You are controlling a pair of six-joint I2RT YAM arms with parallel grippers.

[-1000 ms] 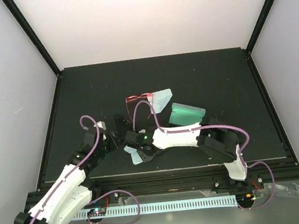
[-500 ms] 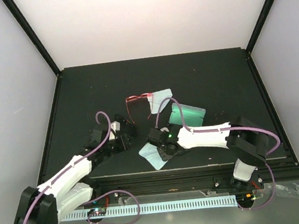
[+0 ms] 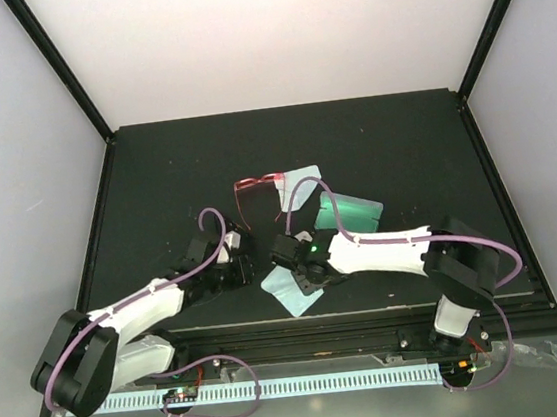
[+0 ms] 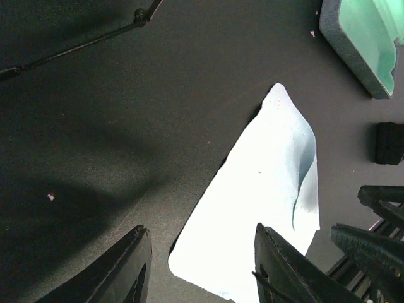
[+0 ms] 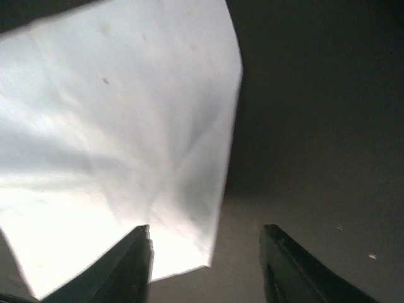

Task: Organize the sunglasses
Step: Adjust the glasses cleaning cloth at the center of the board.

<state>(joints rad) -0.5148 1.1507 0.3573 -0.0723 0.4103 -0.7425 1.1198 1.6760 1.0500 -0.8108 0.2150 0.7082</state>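
The left end effector hangs low over the bench with its fingers spread and nothing between them; one thin arm of the black sunglasses lies on the bench just beyond it. The red sunglasses lie further back, just beside a pale blue cloth. The right end effector is spread too, over the corner of a second cloth, near the pale green case.

text, labels, brands, numbers, signs | we read none in any of the three views | cloth | plain pale blue, no print that we can make out | case | no mark legible to us | bench | plain dark surface, nothing we can read
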